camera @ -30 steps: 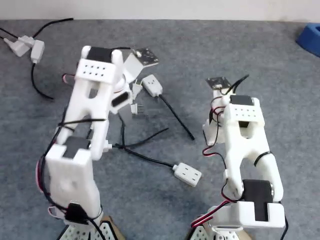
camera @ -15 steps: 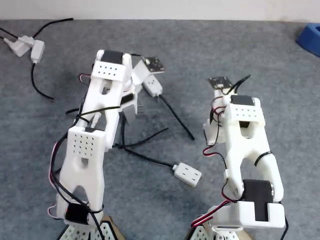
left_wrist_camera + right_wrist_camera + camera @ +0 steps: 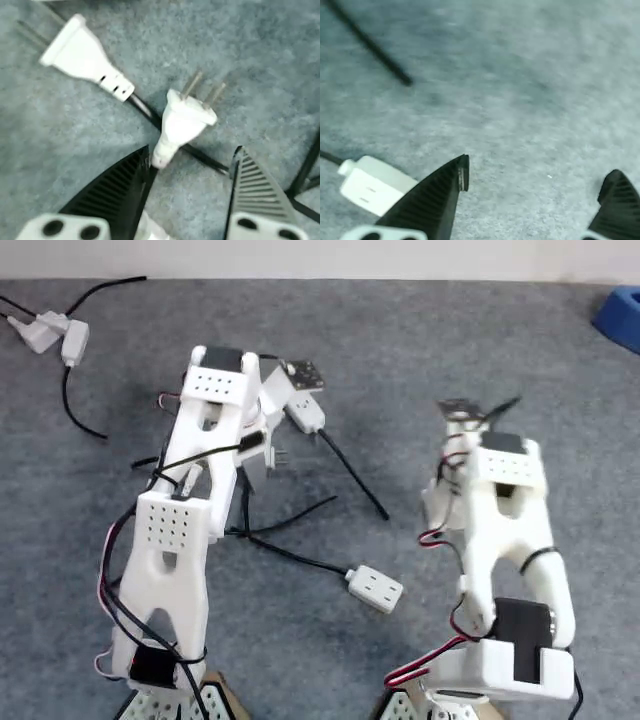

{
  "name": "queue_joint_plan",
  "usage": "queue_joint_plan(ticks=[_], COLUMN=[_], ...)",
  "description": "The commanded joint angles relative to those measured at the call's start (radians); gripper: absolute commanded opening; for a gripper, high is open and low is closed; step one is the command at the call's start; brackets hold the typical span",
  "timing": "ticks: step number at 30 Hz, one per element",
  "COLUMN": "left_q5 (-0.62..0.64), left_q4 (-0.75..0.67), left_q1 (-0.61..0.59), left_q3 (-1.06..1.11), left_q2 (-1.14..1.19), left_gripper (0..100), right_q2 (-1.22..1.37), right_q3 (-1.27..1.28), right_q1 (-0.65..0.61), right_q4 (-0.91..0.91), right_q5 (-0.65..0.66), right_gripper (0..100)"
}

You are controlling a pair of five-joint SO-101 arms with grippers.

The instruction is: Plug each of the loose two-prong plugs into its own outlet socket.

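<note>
Nothing plugged yet — my left gripper [image 3: 191, 150] hangs spread over a loose plug [image 3: 185, 120]; my right gripper [image 3: 538, 167], spread too, hovers by the outlet socket [image 3: 376, 587], five o'clock from that plug.

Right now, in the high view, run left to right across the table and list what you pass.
white connectors on a black cable → left arm → loose outlet socket → right arm → blue object at the edge
</note>
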Motion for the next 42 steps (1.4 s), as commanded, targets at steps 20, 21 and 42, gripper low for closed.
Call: queue_joint_plan(ticks=[20,21,42], left_q5=[0.103,0.129,0.261], left_q4=[0.044,0.044,0.034], left_q1=[0.119,0.136,0.809], left_q3=[-0.265,-0.291,-0.277], left_q2=[0.035,0.035,-0.085], left_gripper=[2,2,2], right_q2=[-0.012,-0.012,-0.002], right_q3=[0.01,0.018,0.047], right_q1=[0.127,0.143,0.668], right_q4=[-0.018,-0.025,-0.191], right_q5=[0.02,0.02,0.091], right_gripper=[38.5,38.5,38.5])
